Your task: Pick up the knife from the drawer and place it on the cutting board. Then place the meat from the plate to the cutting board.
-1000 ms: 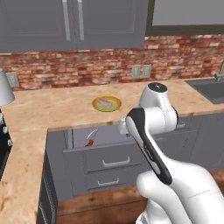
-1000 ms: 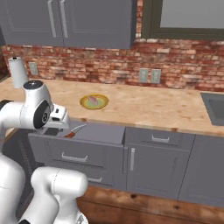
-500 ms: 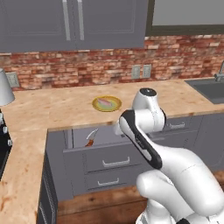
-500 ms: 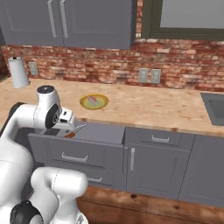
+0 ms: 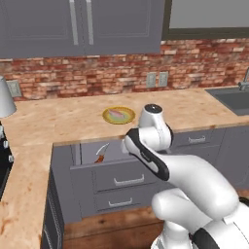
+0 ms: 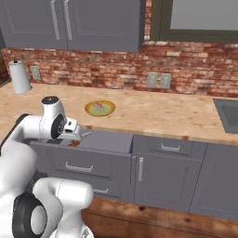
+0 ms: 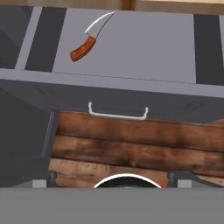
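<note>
I'm on the first step, fetching the knife (image 7: 89,39), which lies flat on the floor of the open drawer (image 7: 144,46) in the upper left of the hand view, reddish handle toward the lower left and blade curving up right. My gripper (image 7: 116,180) is spread wide with nothing in it, off the drawer's front. I'd go forward over the handle, turn the fingers across it, descend straight and close there, not on the blade
</note>
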Controlling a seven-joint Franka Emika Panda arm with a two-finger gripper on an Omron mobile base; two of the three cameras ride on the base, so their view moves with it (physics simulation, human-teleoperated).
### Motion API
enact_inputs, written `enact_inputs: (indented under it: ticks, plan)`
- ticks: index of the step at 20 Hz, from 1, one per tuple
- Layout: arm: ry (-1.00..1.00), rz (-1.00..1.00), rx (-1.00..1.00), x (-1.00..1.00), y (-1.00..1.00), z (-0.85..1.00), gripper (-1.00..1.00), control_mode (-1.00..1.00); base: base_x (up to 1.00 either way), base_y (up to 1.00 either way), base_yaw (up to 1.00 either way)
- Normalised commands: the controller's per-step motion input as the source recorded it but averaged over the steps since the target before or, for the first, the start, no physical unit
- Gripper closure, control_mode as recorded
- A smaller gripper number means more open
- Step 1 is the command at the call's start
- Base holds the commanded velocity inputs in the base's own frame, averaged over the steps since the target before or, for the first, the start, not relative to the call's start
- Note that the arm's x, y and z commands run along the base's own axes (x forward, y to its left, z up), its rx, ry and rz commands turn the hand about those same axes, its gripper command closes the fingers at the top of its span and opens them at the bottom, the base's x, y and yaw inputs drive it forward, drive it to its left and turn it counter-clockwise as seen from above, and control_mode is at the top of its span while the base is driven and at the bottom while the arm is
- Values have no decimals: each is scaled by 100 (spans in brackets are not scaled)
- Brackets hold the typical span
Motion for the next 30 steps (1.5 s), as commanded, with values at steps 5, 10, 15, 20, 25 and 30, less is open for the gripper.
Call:
enact_inputs:
  ticks: [5,10,15,20,25,30]
  plan:
    - [1,0,0,28,8,-25,-100,-100,0,0,0]
    - [1,0,0,28,6,-17,-100,-100,0,0,0]
    - [0,0,0,10,3,-8,-100,-100,0,0,0]
    - [3,0,0,20,1,-15,-100,-100,0,0,0]
    - [1,0,0,14,3,-25,-100,-100,0,0,0]
    - [0,0,0,17,3,-29,-100,-100,0,0,0]
